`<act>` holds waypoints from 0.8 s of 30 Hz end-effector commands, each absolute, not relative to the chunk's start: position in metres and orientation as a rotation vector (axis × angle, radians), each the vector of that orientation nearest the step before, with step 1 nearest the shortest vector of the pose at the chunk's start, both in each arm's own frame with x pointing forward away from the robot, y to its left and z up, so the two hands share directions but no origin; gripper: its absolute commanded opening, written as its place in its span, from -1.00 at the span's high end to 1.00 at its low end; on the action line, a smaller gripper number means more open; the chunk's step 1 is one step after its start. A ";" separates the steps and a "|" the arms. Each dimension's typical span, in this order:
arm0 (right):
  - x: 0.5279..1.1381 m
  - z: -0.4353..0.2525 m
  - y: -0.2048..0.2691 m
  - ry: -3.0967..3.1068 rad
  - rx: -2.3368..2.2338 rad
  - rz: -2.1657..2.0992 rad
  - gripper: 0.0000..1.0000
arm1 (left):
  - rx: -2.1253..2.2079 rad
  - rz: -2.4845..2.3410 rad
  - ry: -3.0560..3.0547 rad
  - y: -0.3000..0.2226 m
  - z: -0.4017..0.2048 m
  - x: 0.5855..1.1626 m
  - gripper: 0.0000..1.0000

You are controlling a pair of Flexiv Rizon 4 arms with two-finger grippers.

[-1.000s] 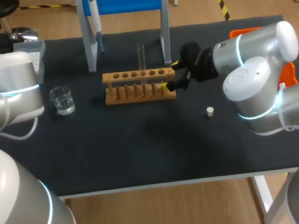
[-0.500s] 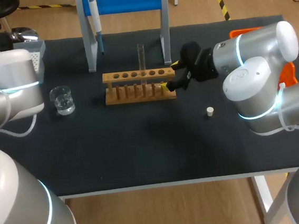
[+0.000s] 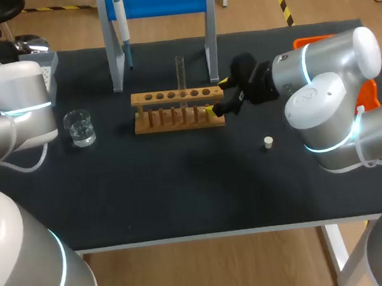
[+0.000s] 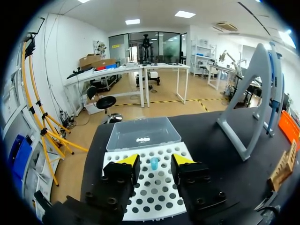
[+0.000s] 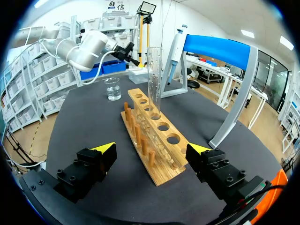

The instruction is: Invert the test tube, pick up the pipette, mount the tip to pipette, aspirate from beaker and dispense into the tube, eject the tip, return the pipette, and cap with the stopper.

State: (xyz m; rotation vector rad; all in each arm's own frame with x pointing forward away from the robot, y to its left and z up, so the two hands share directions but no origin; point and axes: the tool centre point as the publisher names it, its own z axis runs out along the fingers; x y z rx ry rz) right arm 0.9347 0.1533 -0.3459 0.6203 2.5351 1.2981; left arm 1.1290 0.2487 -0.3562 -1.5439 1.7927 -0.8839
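Your left arm has edged slightly, its left gripper open and empty over the far-left tip box, while your right gripper stays open at the right end of the wooden rack, where the test tube stands upright, so gripping the blue tip in the tip box looks next.

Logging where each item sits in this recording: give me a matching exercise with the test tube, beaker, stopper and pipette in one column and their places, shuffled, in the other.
Things:
1. test tube
2. beaker
3. stopper
4. pipette

Places:
A. hanging on the blue stand
B. on the table, on the left arm's side of the rack
C. upright in the wooden rack
D. alone on the table, on the right arm's side of the rack

Pairs: 1-C, 2-B, 3-D, 4-A
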 end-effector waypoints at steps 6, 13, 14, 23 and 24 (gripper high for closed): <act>0.935 -0.345 0.153 2.540 0.620 1.295 -1.00 | -1.545 -0.882 1.795 0.249 -0.359 1.134 0.41; 0.935 -0.345 0.153 2.540 0.620 1.295 -1.00 | -1.548 -0.881 1.798 0.249 -0.361 1.136 0.40; 0.935 -0.345 0.153 2.540 0.620 1.295 -1.00 | -1.548 -0.880 1.799 0.249 -0.361 1.136 0.40; 0.935 -0.345 0.153 2.540 0.620 1.295 -1.00 | -1.551 -0.880 1.800 0.249 -0.363 1.138 0.45; 0.935 -0.345 0.153 2.540 0.620 1.295 -1.00 | -1.551 -0.880 1.800 0.249 -0.363 1.138 0.45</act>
